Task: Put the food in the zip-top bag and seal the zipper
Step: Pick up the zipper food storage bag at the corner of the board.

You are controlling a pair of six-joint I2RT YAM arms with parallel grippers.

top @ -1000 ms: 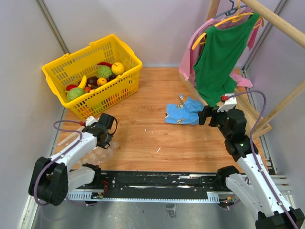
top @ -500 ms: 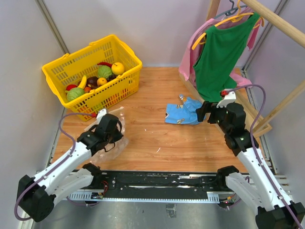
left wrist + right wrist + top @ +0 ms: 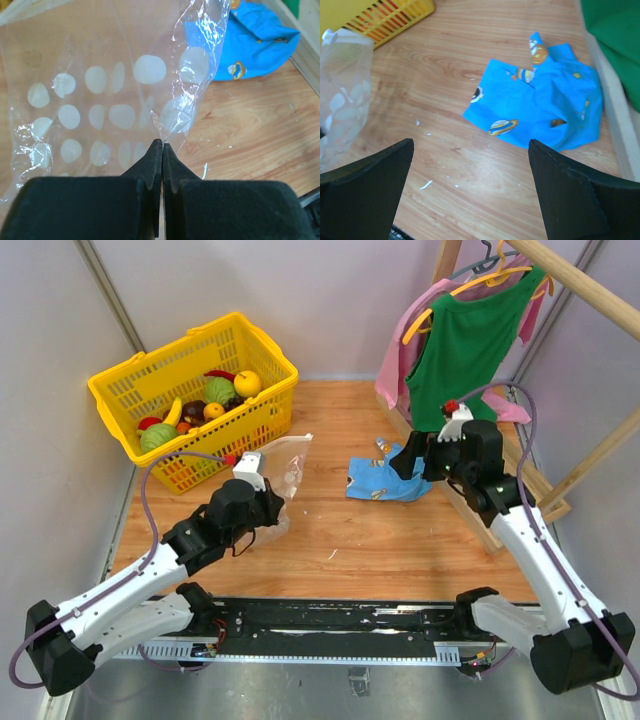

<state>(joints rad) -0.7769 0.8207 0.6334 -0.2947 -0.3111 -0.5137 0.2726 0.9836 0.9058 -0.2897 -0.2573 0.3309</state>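
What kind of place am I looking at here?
Probably a robot practice booth, not a home: two arms bolted to a walled-in wooden table, with a yellow basket of toy food and shirts on hangers.

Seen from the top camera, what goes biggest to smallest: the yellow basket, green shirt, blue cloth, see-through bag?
1. yellow basket
2. green shirt
3. blue cloth and zip-top bag: these look about the same, and the bag is crumpled, so I can't rank them.

This looks like a robotics lab booth: plain grey walls [image 3: 330, 300] box in a wooden table [image 3: 340, 530], with a left arm [image 3: 130, 585] and right arm [image 3: 535, 545] bolted to a rail [image 3: 340, 620] at 6 o'clock.
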